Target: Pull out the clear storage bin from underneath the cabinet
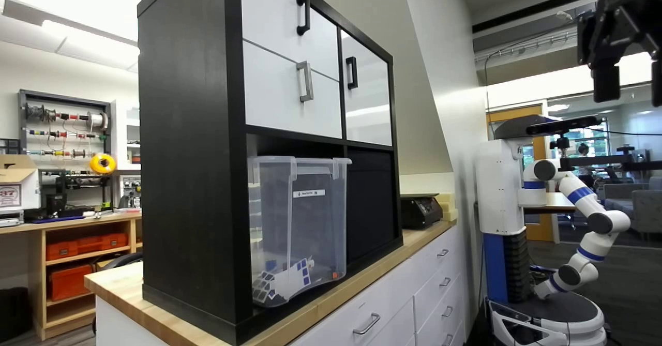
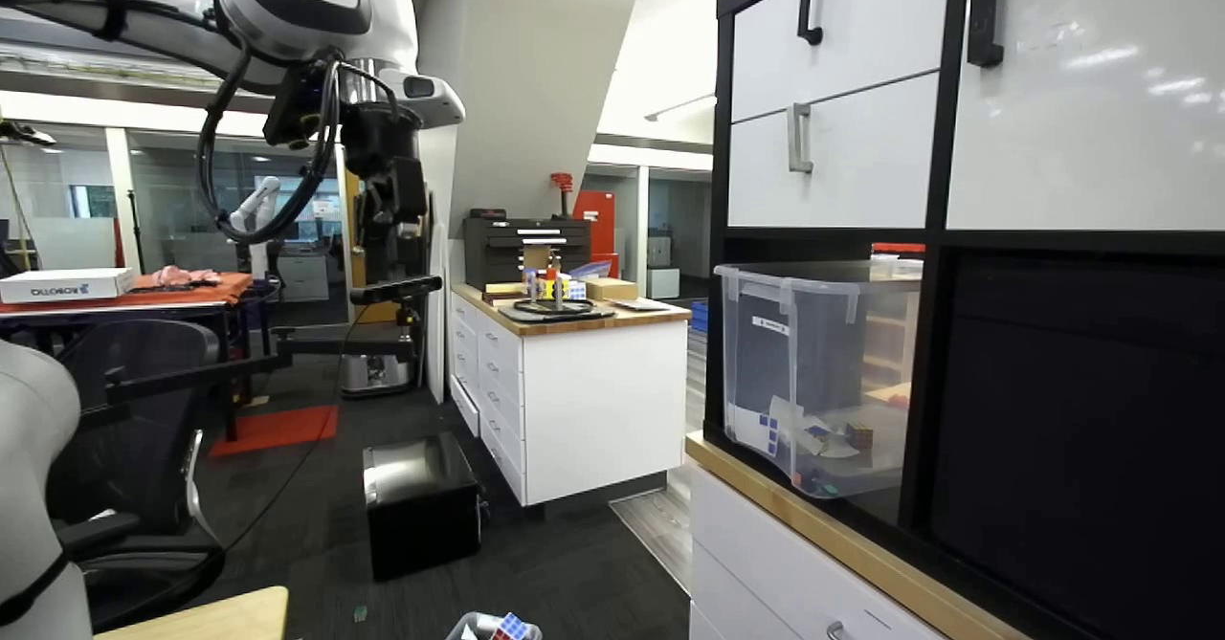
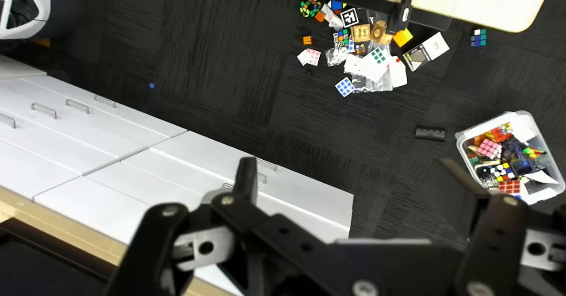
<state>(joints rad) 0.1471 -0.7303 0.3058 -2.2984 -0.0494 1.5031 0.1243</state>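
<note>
Lower centre of the frame, in an exterior view: clear bin (image 1: 315, 227), upright inside the cabinet (image 1: 235, 144) on the counter (image 1: 362, 281). Front rim (image 1: 321, 161) seemingly slightly proud of the cabinet, so probably a handy edge for grasping. Along the bottom of the wrist view, well apart from the bin: jaws empty, spread wide, likely for straddling that rim.

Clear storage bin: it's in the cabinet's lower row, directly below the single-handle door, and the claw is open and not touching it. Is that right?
Not quite: the clear storage bin sits directly below the two stacked white fronts, as both exterior views show. The rest holds: lower row of the cabinet, claw open, not touching the bin.
</note>
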